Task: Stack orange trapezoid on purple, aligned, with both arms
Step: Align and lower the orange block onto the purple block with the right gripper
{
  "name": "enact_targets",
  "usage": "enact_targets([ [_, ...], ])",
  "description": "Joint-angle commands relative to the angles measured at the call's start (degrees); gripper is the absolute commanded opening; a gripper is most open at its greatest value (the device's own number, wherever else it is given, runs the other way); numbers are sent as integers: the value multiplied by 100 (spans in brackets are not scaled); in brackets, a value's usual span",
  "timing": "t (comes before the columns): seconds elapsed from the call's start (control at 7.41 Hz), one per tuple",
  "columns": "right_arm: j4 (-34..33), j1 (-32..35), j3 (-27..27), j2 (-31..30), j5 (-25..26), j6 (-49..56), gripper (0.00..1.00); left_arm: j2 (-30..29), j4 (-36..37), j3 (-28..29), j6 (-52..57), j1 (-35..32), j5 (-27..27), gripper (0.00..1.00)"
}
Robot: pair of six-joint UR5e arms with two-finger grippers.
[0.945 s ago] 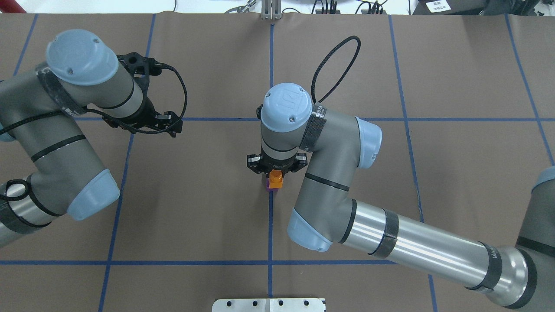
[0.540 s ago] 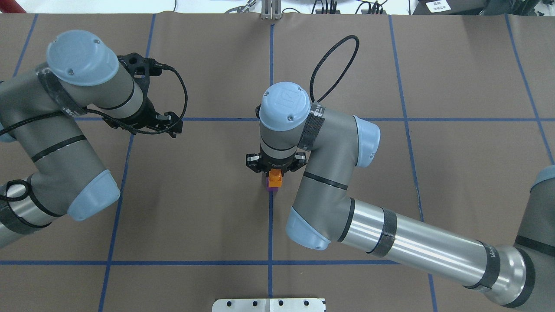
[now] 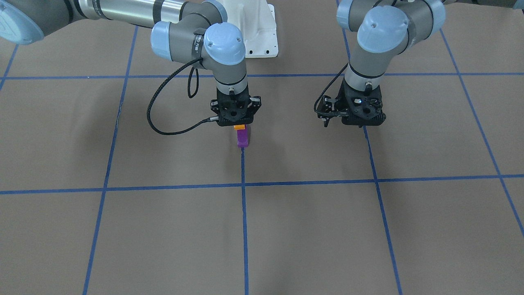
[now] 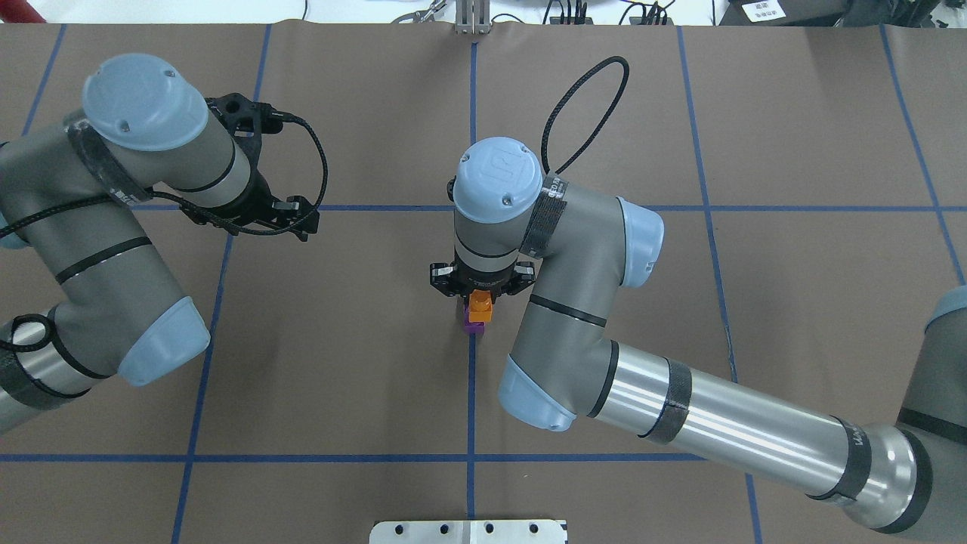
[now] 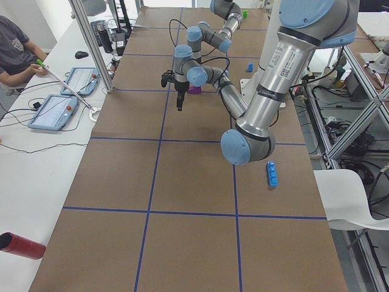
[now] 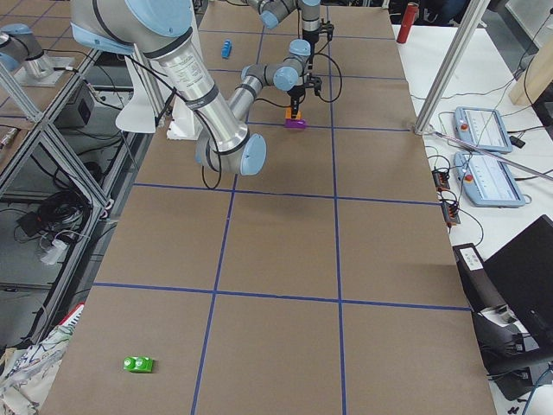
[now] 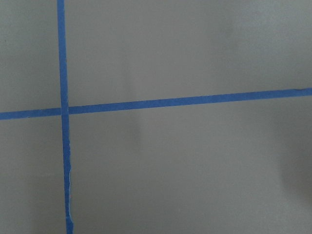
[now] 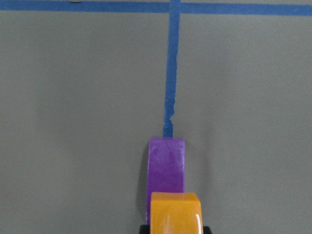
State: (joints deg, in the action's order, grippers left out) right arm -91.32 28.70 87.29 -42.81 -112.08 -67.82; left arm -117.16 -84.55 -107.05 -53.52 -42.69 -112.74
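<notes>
I am watching the right gripper [image 3: 236,123] in mid-table, closed on the orange [image 3: 240,127] and holding it on top of the purple [image 3: 242,139]. The purple is standing on the table [image 3: 163,229] at the end of a blue tape line [image 8: 170,73]. Over the last second the right wrist has been creeping slightly toward the far edge in the overhead view, carrying the orange with it, so a little more purple is showing on the near side. From the wrist camera the orange is sitting slightly off to one side of the purple, so I am judging the alignment unfinished and a release premature. The left gripper [image 3: 355,119] is hovering well apart, unmoved, over bare table; I cannot tell how its jaws are set.
</notes>
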Motion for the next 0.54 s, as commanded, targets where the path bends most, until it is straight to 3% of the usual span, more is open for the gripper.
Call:
enact_targets([
  [0.0,9,-66,-10,9,141,-29,0,0,0,-8,0,6,6,100],
  [0.4,9,-163,-80,36,316,-38,0,0,0,-9,0,-3,-2,100],
])
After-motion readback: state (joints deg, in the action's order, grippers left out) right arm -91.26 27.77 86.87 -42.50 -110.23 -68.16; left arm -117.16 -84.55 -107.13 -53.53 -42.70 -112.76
